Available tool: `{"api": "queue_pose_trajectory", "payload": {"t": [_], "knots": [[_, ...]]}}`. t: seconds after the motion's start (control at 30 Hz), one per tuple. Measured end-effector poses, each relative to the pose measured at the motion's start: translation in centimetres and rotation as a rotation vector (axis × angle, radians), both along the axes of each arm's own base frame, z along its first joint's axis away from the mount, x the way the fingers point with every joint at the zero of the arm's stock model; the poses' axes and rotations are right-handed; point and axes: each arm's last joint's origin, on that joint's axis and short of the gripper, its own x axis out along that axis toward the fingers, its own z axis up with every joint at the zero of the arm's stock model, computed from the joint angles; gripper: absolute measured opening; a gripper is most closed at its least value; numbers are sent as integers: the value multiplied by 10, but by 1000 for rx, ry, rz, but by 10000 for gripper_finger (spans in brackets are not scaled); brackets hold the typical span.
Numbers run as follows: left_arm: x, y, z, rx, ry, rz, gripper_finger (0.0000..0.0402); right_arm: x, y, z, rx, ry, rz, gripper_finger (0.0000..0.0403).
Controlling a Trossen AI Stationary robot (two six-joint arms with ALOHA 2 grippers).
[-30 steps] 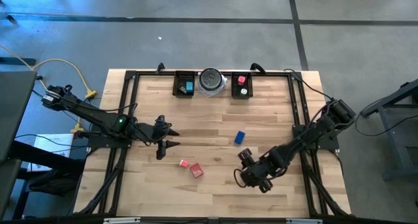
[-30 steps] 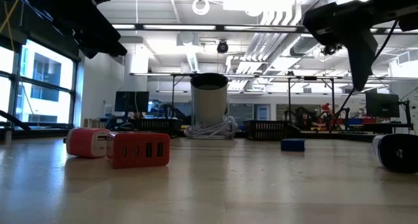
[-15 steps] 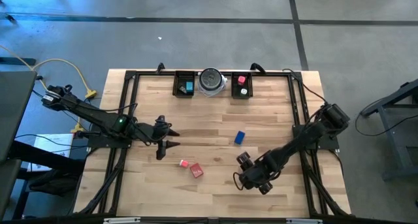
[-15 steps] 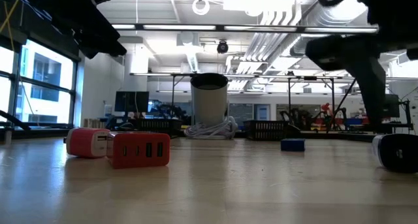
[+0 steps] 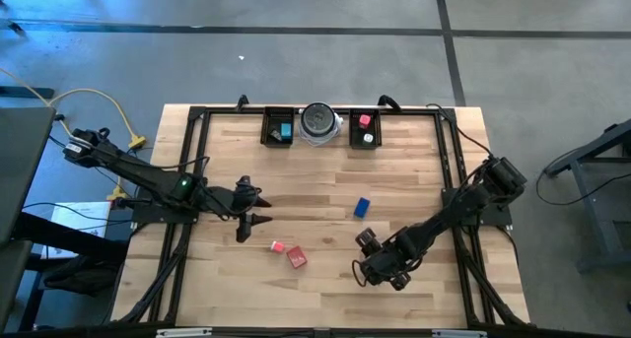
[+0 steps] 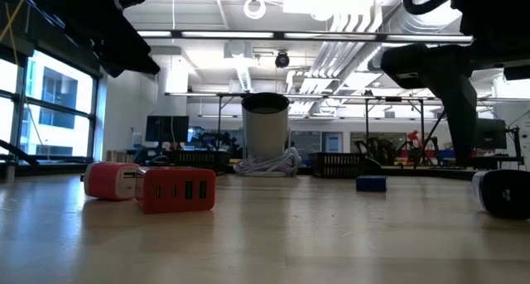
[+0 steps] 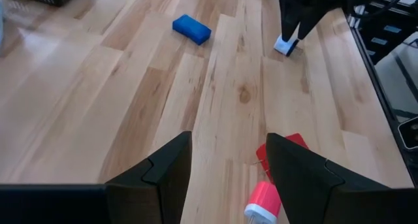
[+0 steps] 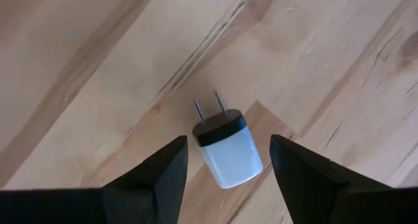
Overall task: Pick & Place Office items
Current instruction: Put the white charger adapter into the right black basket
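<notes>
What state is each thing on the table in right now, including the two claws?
left gripper: open, empty, above the table near the red pieces.
right gripper: open, right over the white plug, not gripping.
white plug: lying flat on the wood, prongs out.
red charger: resting on the table.
pink-red piece: lying beside the red charger.
blue block: lying alone mid-table.

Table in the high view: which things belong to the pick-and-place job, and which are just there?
Job items: blue block; red charger block; pink-red plug; white plug adapter; black trays.

Bystanders: round silver-grey dish; black table frame.
</notes>
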Motion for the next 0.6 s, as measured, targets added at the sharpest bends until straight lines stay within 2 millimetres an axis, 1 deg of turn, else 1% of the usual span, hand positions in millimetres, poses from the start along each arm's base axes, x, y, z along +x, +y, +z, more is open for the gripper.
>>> {"api": "queue_pose_trajectory", "payload": {"t": [0.2, 0.3, 0.47, 0.6], "knots": [[8, -3, -9, 8, 35, 2, 192, 3, -3, 0, 1, -6, 5, 204], [13, -5, -9, 4, 15, -8, 192, 4, -3, -2, -1, -5, 7, 202], [16, -14, 1, 6, -96, -115, 192, 5, -4, -7, 5, 19, 8, 193], [15, -20, 7, 13, -156, -156, 192, 7, -5, -6, 19, 14, 8, 187]]}}
